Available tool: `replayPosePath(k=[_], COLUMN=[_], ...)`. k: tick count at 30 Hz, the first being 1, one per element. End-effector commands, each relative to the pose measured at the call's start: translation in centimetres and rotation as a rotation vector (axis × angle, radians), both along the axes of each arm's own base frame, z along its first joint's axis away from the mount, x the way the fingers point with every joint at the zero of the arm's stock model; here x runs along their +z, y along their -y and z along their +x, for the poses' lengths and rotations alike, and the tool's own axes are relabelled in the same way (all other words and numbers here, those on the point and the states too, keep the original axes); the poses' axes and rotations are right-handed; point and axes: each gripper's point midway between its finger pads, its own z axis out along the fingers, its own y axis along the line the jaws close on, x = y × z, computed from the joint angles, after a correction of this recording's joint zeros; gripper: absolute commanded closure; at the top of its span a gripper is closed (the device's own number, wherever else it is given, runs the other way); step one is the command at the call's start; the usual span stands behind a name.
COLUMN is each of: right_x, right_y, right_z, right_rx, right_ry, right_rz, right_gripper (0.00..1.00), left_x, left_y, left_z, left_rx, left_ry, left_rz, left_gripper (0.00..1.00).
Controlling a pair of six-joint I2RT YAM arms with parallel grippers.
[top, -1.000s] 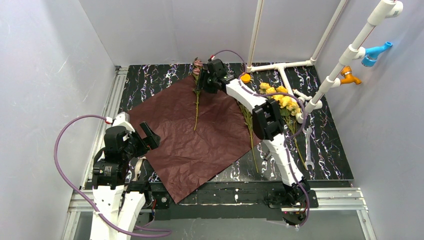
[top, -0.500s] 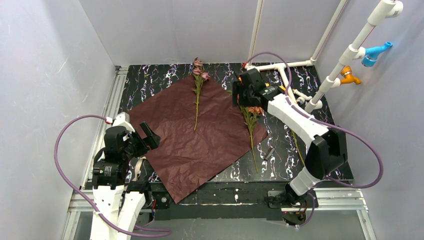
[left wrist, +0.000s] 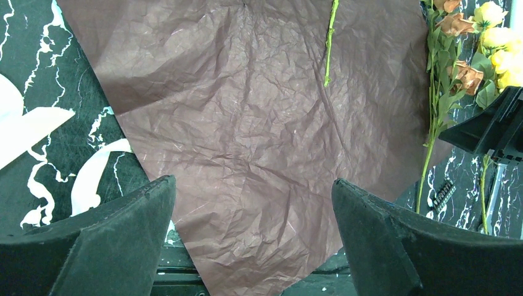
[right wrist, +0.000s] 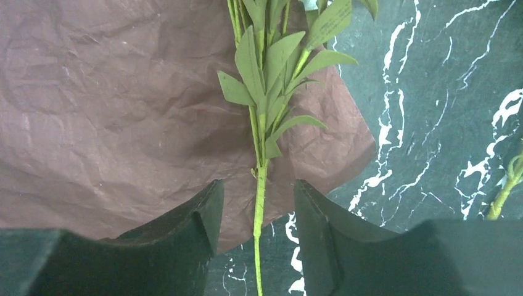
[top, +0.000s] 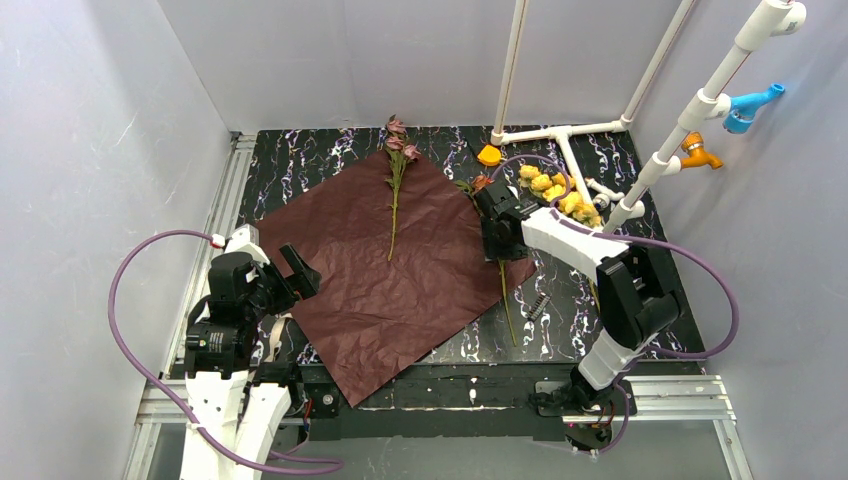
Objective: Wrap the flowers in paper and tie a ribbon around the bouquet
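Observation:
The paper [top: 380, 270] lies flat, maroon side up, in the middle of the table. One stem of the flowers with pink-brown blooms [top: 396, 185] lies on its far part. My right gripper [top: 497, 238] is low over the paper's right corner. Its jaws stand open on either side of a leafy green stem [right wrist: 259, 197], with a gap on both sides. Yellow blooms [top: 558, 192] lie just right of it. My left gripper [top: 292, 272] hovers open over the paper's left edge [left wrist: 247, 142], holding nothing. The ribbon [left wrist: 92, 177] curls on the table beside that edge.
White pipes [top: 560, 135] run along the back right, with blue [top: 748, 104] and orange [top: 700, 153] fittings on a slanted pipe. An orange cap [top: 489, 155] sits by the pipes. A small black ridged piece [top: 538, 305] lies right of the paper.
My right gripper let go of the pink-brown stem on the paper, swung right, then dropped over the leafy stem at the paper's right corner, jaws narrowing. The left arm has not moved.

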Motion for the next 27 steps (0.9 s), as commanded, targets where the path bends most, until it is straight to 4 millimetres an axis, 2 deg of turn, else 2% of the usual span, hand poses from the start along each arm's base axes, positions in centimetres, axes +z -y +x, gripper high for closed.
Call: replayPosePath(k=[1,6,11,27], right_x=[-0.9,-2.1,-2.7,-5.1], right_y=[-0.2,-0.2,0.0,0.6], right_z=[0.9,1.3,1.5,0.7], right_rx=[-0.009,-0.010,-0.020,-0.015], right_ry=[0.033,0.020,0.010,-0.064], right_rz=[-0.003,-0.019,-0.026,-0.010], right_gripper=[0.47,0.53,0.54,0.59], left_x=[-0.5,-0.5,-0.5,-0.4], left_y=[-0.2,-0.2,-0.2,-0.2], left_z=[0.0,0.0,0.0,0.0], left_rx=[0.013,0.010,0.011,0.011], left_ry=[-0.017,-0.021,-0.020,-0.016], left_rz=[0.004,0.002,0.001,0.001], left_gripper=[0.03,0.03,0.03,0.03])
